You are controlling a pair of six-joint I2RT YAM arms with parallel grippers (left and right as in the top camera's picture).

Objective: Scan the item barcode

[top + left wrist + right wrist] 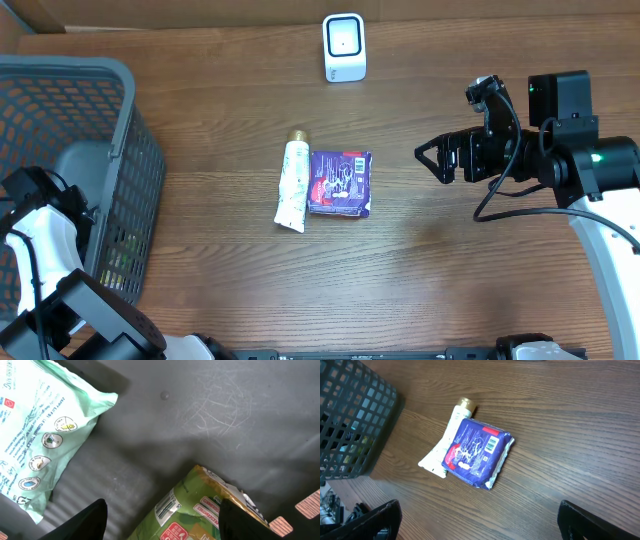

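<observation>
In the left wrist view a green packet (200,515) with a white barcode label (167,509) lies on the grey floor of the basket. My left gripper (165,527) is open over it; one finger (90,522) stands clear of it and the other finger (245,520) is at its far edge. A purple packet (340,183) with a barcode (491,444) lies mid-table against a white tube (293,185). My right gripper (430,158) hovers open to their right with nothing between its fingers. The white scanner (344,47) stands at the back.
The dark grey basket (110,120) fills the left side of the table, and my left arm (40,225) reaches down into it. A pale green and white packet (40,435) also lies inside the basket, left of the green one.
</observation>
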